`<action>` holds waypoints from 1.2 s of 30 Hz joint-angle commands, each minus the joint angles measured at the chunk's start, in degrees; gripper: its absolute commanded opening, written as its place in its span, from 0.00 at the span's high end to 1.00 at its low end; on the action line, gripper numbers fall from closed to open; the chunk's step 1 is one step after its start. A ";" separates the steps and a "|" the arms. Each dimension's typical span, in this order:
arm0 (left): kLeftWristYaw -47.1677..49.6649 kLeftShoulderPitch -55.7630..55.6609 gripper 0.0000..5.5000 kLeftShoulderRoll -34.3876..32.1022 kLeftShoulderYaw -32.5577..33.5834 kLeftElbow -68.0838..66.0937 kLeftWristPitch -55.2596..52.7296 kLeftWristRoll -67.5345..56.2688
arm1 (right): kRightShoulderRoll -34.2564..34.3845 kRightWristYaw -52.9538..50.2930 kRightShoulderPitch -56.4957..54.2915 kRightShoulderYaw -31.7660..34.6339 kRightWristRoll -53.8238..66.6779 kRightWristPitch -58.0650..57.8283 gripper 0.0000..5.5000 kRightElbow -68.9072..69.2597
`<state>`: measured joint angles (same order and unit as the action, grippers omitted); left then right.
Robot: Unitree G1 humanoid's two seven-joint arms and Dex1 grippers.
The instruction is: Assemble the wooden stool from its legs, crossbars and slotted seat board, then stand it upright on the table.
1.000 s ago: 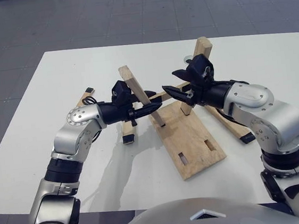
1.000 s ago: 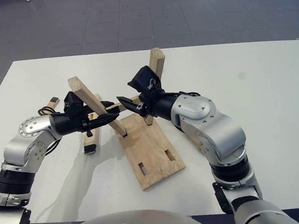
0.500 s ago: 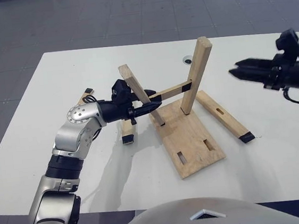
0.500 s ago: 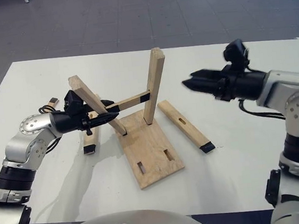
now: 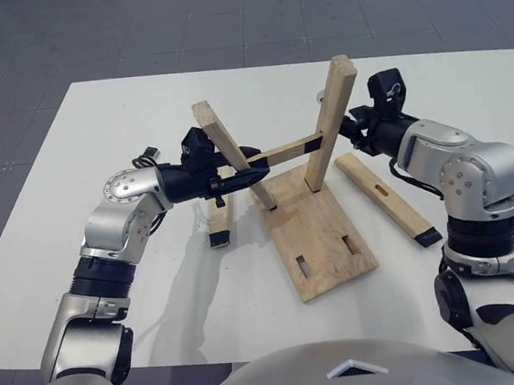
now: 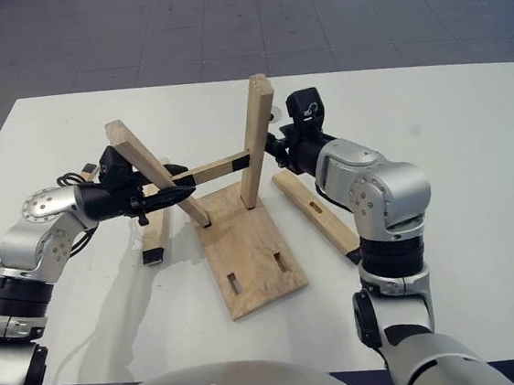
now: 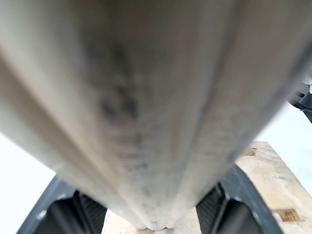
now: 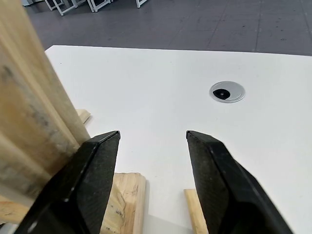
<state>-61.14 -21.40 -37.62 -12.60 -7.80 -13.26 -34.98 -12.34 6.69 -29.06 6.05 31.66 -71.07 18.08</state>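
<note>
Left tool [image 5: 237,178] is closed on the leaning leg [image 5: 223,148], its two fingers pinching the wood from either side about halfway up. Just behind that grip, a spare leg [image 5: 219,222] with a dark end cap lies flat on the table [image 5: 92,109], not yet used.

The leaning leg tilts toward the far left, and its lower end meets the far end of the seat board [image 5: 321,236]. I cannot tell whether it is fully seated. A crossbar [image 5: 280,153] runs from this leg to the upright leg [image 5: 327,116], which stands nearly vertical in the board's far right corner. The board lies flat near the middle of the table, and the two slots [image 5: 326,253] at its near end are open.

Right tool [image 8: 152,135] is on the right side of the upright leg, just beside it. Its fingers are spread well apart and hold nothing, and the leg is outside the gap rather than between them. To the right of the board, a second spare leg [image 5: 388,199] with a slot in its side lies flat on the table.

By my reckoning the job is about half done. Two legs and one crossbar are in place. The leaning leg likely needs straightening, two legs need fitting, and the stool is not yet stood upright.
</note>
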 commanded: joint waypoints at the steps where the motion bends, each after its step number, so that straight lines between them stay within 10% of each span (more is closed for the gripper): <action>1: 2.19 3.35 0.63 -1.74 -7.99 -4.46 -5.40 13.03 | 1.80 8.08 -9.02 -1.25 10.57 -5.88 0.54 7.62; 11: 1.54 4.32 0.63 -3.02 -8.64 -3.32 -5.48 12.27 | -16.28 -3.91 -1.81 -1.21 -18.32 11.65 0.54 -8.49; 21: -6.25 -4.29 0.63 -2.59 -10.53 -5.46 -7.36 10.55 | -0.60 8.48 -3.67 -17.86 -4.17 -2.33 0.54 8.63; 36: -1.78 1.77 0.63 2.86 -11.29 -3.10 -2.85 10.94 | -10.94 0.07 -21.38 13.14 -10.29 17.99 0.54 -11.78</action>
<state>-65.15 -24.09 -35.18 -18.39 -7.52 -13.79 -34.52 -26.71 6.74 -42.22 12.73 15.72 -53.97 7.37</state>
